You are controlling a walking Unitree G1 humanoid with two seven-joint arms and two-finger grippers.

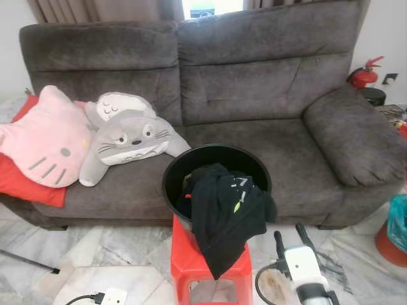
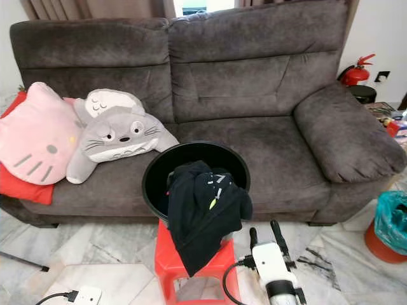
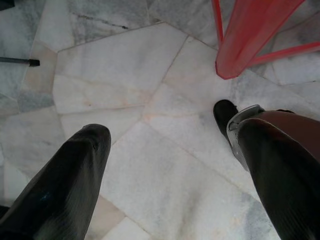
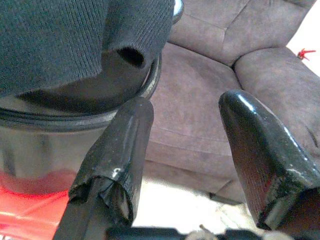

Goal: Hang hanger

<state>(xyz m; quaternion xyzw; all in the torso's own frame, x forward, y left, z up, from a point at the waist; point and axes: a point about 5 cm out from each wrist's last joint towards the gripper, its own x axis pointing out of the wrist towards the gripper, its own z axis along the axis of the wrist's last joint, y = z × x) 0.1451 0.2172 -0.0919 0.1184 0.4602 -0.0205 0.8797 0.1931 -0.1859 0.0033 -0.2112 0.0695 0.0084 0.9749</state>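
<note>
Marble floor (image 1: 114,248), grey sofa (image 1: 254,82); right gripper (image 1: 287,239) & left gripper (image 3: 170,145) jaws wide.

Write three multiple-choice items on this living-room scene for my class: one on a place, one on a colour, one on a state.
1. Where does the black bucket stand?
A. On the red stool
B. On the sofa seat
C. On the floor

2. What colour is the sofa?
A. Beige
B. Dark grey
C. Blue

3. How are the right gripper fingers?
A. Shut on cloth
B. Open, holding nothing
C. Shut on a hanger

Key: 1 A, the stool is directly beneath the bucket. 2 B, its upholstery is dark grey. 3 B, the right wrist view shows a gap between the fingers.
</note>
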